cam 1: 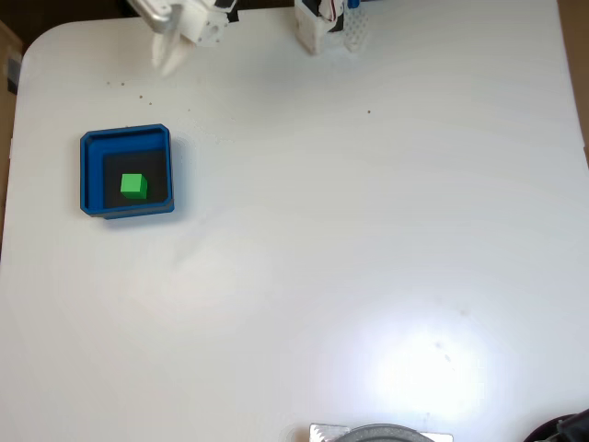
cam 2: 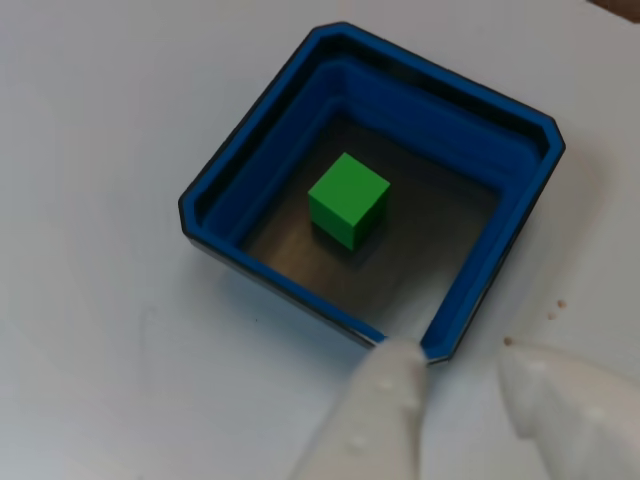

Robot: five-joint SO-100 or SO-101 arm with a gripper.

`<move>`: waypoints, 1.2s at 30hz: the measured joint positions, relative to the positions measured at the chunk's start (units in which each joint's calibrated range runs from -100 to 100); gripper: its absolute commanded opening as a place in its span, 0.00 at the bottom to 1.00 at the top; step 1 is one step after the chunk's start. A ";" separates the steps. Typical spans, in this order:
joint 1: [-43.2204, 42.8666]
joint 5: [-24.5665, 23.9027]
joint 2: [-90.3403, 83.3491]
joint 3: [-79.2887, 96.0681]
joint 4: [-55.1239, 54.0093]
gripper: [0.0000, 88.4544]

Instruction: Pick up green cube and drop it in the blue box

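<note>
The green cube (cam 2: 347,199) sits inside the blue box (cam 2: 250,175); the claw (cam 2: 462,367), spread and empty, hovers just beside it.

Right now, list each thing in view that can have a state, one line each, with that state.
green cube: resting flat on the dark floor of the blue box, free of the walls, not gripped.
blue box: upright on the white table, open-topped, holding the cube.
gripper: open, empty, fingertips apart; one fingertip overlaps the box's near corner in the other view, the second is over the table outside it.
</note>
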 measured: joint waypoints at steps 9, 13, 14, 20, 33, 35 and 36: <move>-0.07 0.00 -20.38 31.32 -16.63 0.02; -0.07 0.00 -30.41 43.76 -21.27 0.02; -0.07 0.00 -32.83 46.35 -22.09 0.02; -0.07 0.00 -45.53 60.67 -24.00 0.02; -1.00 0.00 -70.59 84.74 -24.08 0.02; -1.64 0.00 -71.09 85.10 -24.16 0.02; -1.78 0.00 -71.18 85.10 -24.16 0.02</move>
